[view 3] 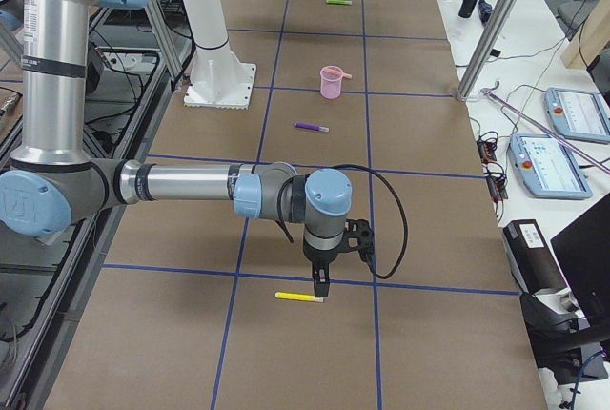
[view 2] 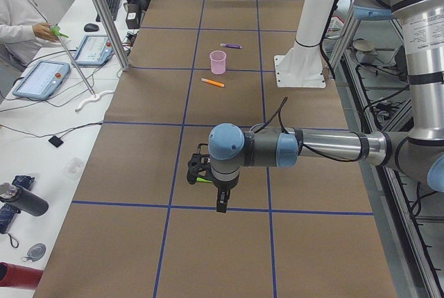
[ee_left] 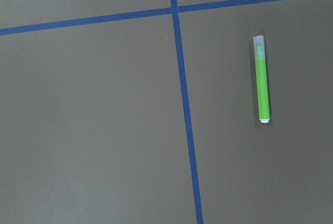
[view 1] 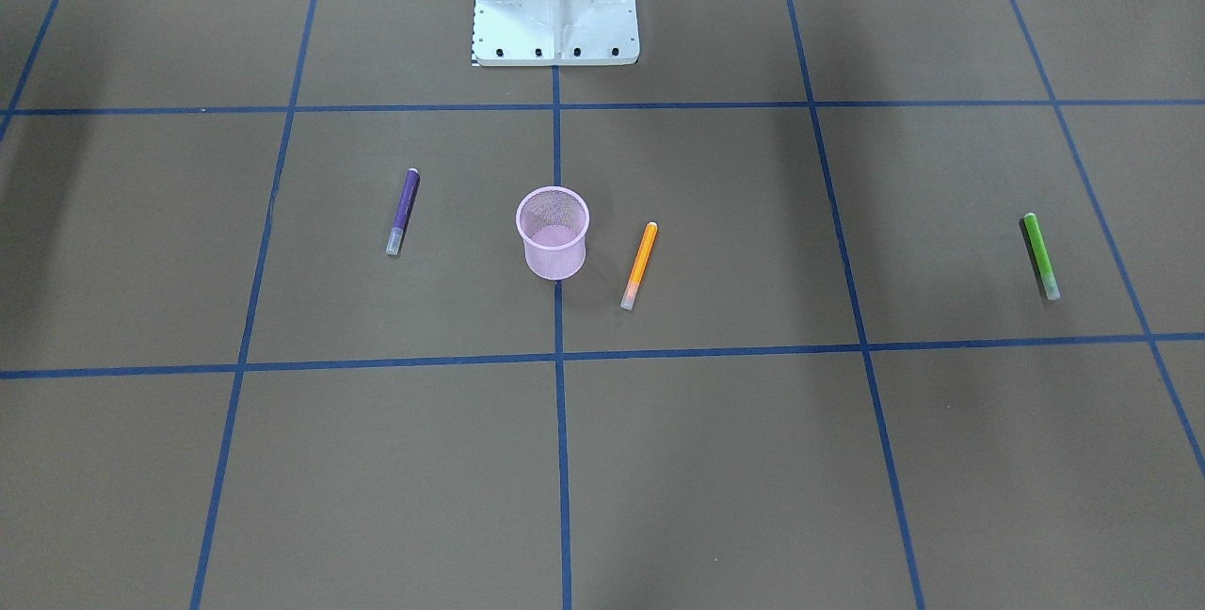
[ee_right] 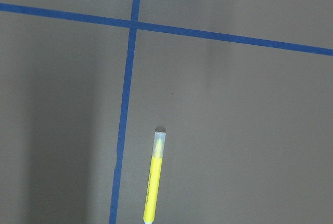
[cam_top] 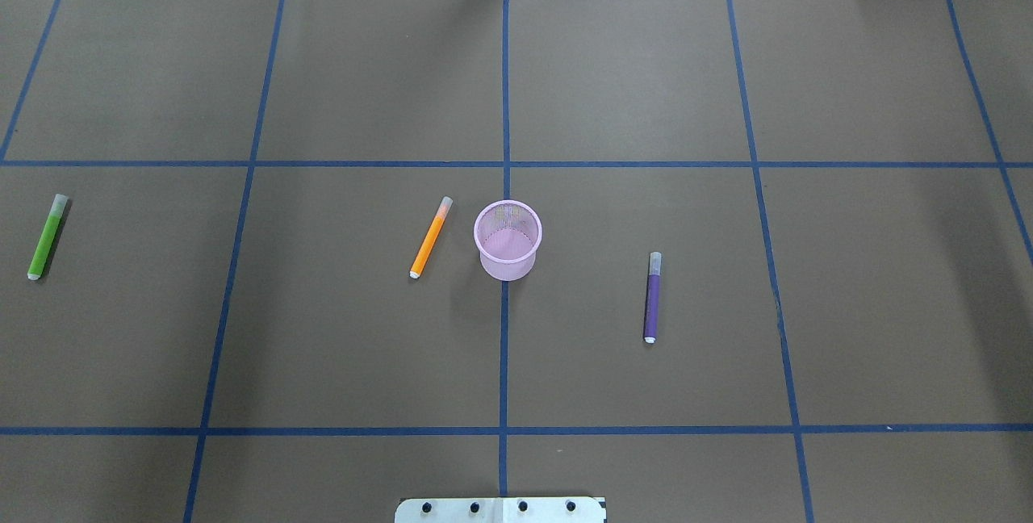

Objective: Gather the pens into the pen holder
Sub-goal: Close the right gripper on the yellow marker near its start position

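Pens: four lie flat on the table (cam_top: 363,63), none in the cup yet. They are purple pen (cam_top: 652,297), orange pen (cam_top: 430,237), green pen (cam_top: 47,236) and yellow pen (ee_right: 154,177).
Pen holder (cam_top: 508,239): upright at the middle, on the blue tape line (cam_top: 506,103), and it looks empty. The orange pen is just beside it on the robot's left and the purple pen is near on the right. Green and yellow are well apart from it, at the table's two ends.
Left pincer (view 2: 220,203): hangs above the green pen. Only a side view shows it, so I cannot tell how wide it stands.
Right pincer (view 3: 320,286): hangs close over the yellow pen, and its spread cannot be told either.
Risk, grasp: round barrels lying flat may roll or skid if the jaws come down along the pen instead of across it.
Risk, carry: a grip near the cap could let the pen swing or slip on the long way to the middle.
Risk, drop: the cup is light and narrow, so a tilted pen striking its rim may tip it or shove it into the orange pen.
Risk, arms: both heading for the cup together could crowd each other.
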Motion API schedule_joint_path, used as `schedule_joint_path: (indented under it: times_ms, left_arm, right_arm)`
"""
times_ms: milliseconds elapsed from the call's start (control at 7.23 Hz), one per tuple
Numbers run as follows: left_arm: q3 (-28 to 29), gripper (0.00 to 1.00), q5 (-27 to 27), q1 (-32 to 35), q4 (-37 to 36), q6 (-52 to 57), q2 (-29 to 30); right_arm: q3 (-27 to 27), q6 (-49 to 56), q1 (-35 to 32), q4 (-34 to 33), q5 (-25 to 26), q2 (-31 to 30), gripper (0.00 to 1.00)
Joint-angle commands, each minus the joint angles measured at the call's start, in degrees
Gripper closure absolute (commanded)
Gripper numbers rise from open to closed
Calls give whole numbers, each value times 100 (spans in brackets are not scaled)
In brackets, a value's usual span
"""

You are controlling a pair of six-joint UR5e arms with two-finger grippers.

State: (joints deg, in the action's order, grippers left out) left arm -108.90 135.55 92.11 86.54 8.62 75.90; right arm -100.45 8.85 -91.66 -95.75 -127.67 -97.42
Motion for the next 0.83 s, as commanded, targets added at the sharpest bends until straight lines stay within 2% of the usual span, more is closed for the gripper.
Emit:
schedule_joint_path:
  times_ms: [0, 277, 553, 692]
  left_arm:
    - [-131, 0, 15, 0, 169, -36, 126]
    - [-131, 0, 24, 0, 537, -45, 424]
    - [0, 0, 15, -78, 1528, -71, 898]
    - [244, 0, 24, -305, 1559, -54, 1309]
  right_arm:
    - [-44, 12, -1, 12, -3, 56, 1]
    - [-359, -23, -1, 82, -3, 109, 1]
    - [-126, -75, -1, 965, -38, 153, 1]
    - [-63, -146, 8, 1040, -125, 75, 1]
